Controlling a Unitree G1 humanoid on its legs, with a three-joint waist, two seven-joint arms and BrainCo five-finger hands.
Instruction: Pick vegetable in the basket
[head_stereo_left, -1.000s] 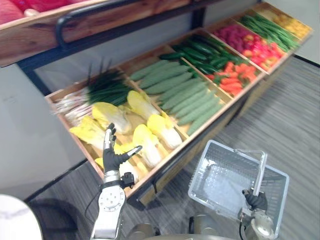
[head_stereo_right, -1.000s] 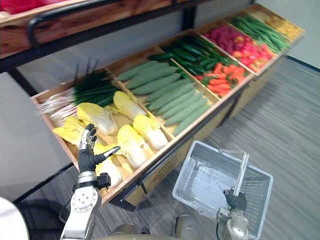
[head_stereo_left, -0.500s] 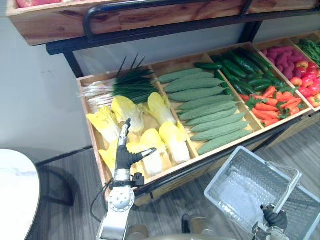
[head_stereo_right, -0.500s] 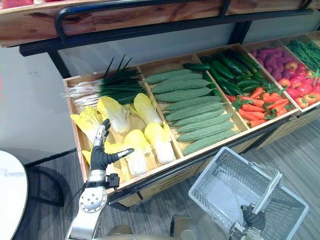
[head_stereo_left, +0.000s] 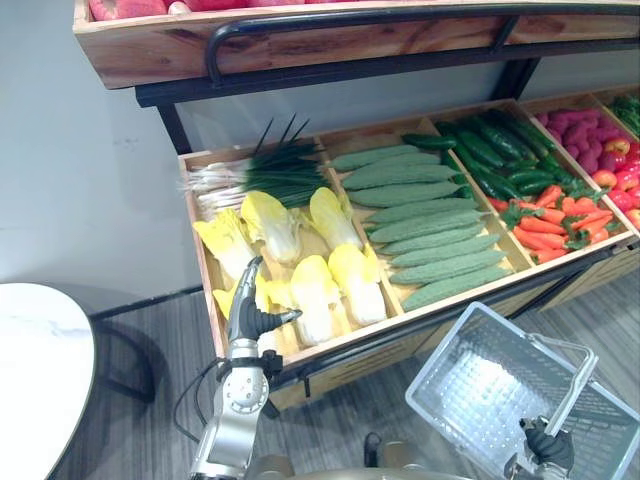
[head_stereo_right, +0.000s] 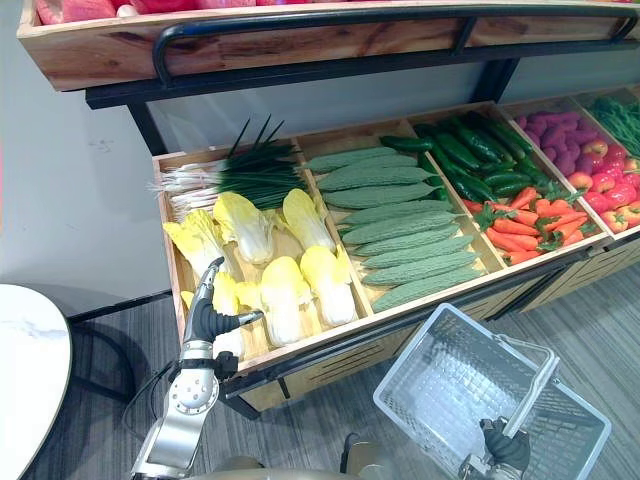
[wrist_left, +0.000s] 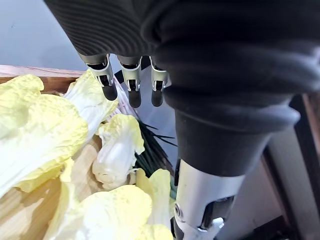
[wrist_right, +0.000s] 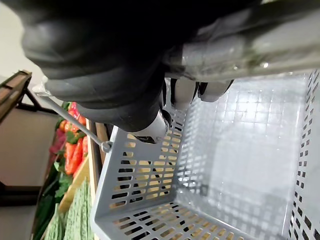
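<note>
**Item under inspection:** the cabbages (head_stereo_left: 315, 295), yellow-leaved with white stems. They lie loose in the front part of the leftmost compartment of the wooden display crate (head_stereo_left: 400, 322). None has been lifted, and the basket (head_stereo_right: 408, 352) holds nothing.

**Left hand** (head_stereo_left: 245, 310): poised above the front-left cabbages, just inside the crate's near edge. The fingers (wrist_left: 131, 85) are straight and close together, the thumb (wrist_left: 195, 195) is spread well apart, and nothing is held. Whether a fingertip touches a leaf cannot be told. Judgement: the hand is spread this way to take a broad head between fingers and thumb. The step in hand is the approach to 1 cabbage.

**Right hand** (head_stereo_right: 503, 448): clenched round the handle (head_stereo_left: 570, 390) of the grey perforated basket. The basket hangs low, to the right of the cabbages and near the crate's front rail, mouth up. Judgement: it is kept there so that a picked head needs only a short carry across.

**Surroundings:**
- Spring onions (head_stereo_left: 250, 170) lie across the back of the same compartment, behind the cabbages.
- The next compartment to the right holds ridged pale-green gourds (head_stereo_left: 420, 215).
- Beyond that are dark cucumbers (head_stereo_left: 490, 155) and carrots (head_stereo_left: 550, 215).
- A white round table (head_stereo_left: 35, 370) stands to the robot's left.

**Risk noted:** the leaves look loose and smooth, so a hold on leaf tips alone could slip. The stem end appears the sounder place to grasp.
</note>
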